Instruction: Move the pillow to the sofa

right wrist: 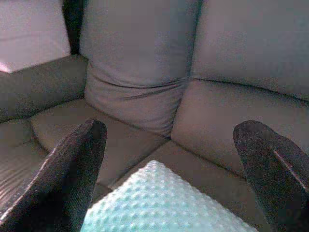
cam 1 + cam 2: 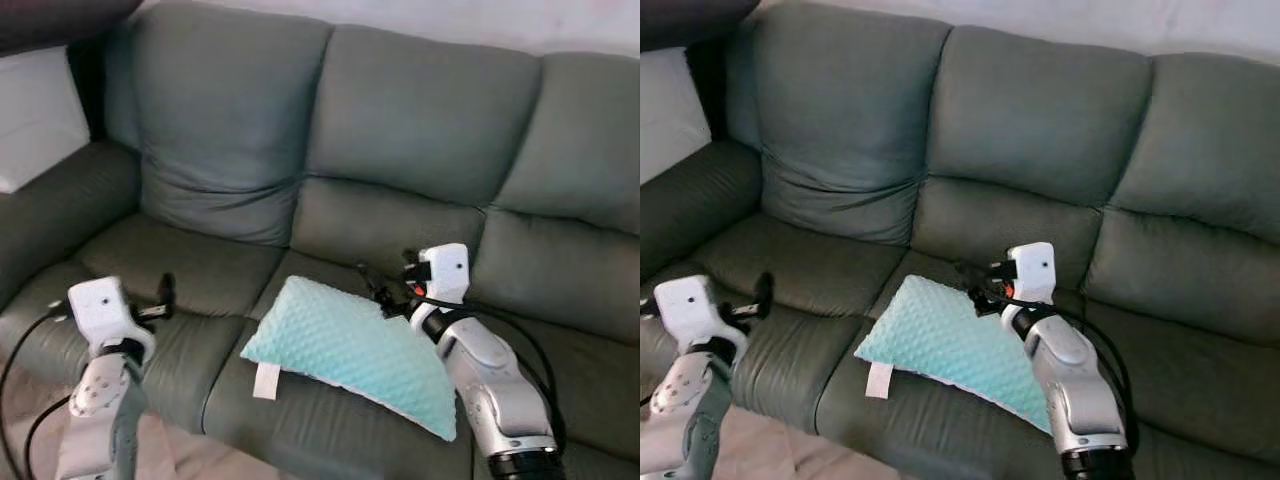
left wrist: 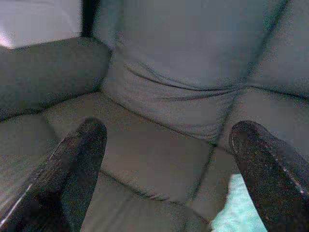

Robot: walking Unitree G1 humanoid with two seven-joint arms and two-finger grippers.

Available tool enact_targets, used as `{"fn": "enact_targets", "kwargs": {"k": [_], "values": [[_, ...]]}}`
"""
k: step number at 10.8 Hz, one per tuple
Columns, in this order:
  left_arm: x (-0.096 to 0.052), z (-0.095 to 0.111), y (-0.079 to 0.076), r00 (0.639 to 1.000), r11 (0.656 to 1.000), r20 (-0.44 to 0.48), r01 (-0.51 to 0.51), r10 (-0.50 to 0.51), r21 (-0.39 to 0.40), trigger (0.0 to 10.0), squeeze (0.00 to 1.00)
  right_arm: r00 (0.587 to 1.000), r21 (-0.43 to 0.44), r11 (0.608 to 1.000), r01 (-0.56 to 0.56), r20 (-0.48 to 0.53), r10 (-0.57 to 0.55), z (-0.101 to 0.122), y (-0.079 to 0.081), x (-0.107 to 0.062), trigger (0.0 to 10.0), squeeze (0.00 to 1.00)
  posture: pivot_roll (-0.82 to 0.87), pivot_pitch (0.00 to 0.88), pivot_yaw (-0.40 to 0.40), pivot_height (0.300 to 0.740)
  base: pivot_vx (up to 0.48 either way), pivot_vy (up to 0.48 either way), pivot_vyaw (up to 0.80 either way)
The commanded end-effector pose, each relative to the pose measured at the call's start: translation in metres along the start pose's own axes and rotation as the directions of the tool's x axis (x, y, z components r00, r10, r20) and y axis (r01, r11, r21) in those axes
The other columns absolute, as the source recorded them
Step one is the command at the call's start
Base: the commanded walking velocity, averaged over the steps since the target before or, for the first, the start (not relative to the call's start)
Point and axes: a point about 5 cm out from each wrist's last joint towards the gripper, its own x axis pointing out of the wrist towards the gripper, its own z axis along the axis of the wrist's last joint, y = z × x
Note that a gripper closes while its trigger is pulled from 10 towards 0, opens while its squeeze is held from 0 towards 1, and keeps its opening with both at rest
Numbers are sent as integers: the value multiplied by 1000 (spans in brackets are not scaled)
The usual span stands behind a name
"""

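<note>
Lying flat on the sofa seat (image 2: 200, 270), the blue-green pillow (image 2: 345, 350) is resting near the front edge, with its long side running from the robot's left toward its right. The right end effector (image 2: 385, 292) is hovering just above the pillow's far edge, fingers spread wide and gripping nothing. The pillow is lying just under and in front of it, so the right arm is the nearer one. The left end effector (image 2: 160, 295) is hanging off to the left over the seat, also spread and empty, well apart from the pillow. Behind them the back cushions (image 2: 420, 110) are standing tall. The pillow looks to be on the sofa already.
</note>
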Motion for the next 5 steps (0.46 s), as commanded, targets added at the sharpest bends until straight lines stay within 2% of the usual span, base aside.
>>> {"fn": "enact_targets", "kwargs": {"k": [1, 4, 5], "values": [[1, 4, -4, 1000, 999, 9, 30, -29, -13, 10000, 0, 999, 7, 1000, 29, 18, -29, 4, -6, -2, 10000, 0, -123, 0, -34, 740, 0, 0, 0], [1, 2, -2, 1000, 1000, -11, 12, -12, -22, 10000, 0, 1000, 16, 1000, 26, 17, -26, 2, -5, -2, 10000, 0, -119, 0, -35, 740, 0, 0, 0], [0, 1, -1, 1000, 1000, -14, 12, -13, -19, 10000, 0, 1000, 17, 1000, 20, 17, -20, 3, -4, -2, 10000, 0, -116, 0, -34, 740, 0, 251, 0]]}}
